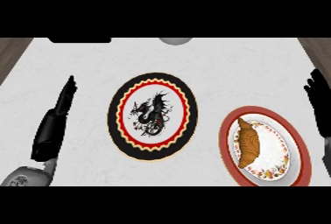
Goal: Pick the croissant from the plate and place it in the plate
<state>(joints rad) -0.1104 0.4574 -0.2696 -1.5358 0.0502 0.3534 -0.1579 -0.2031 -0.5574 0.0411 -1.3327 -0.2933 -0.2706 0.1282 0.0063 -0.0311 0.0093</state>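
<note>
Croissant [248,144] on red-rimmed plate [227,144] at bench [84,65] right, long axis running near-to-far. Right hand [321,107] nearer, just right of plate, fingers straight, holding nothing, partly cut by frame edge. Dragon plate [119,118] sits centre, left of croissant. Left hand [57,122] well apart at left, fingers straight, empty. Grey object [174,40] at top edge unclear.

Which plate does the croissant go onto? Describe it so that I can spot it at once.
On the pale counter two plates lie side by side between the hands. The target is the plate near the middle, left of the red-rimmed plate that holds the croissant. It alone has a black scalloped border, a red ring and a black dragon in its white centre.
</note>
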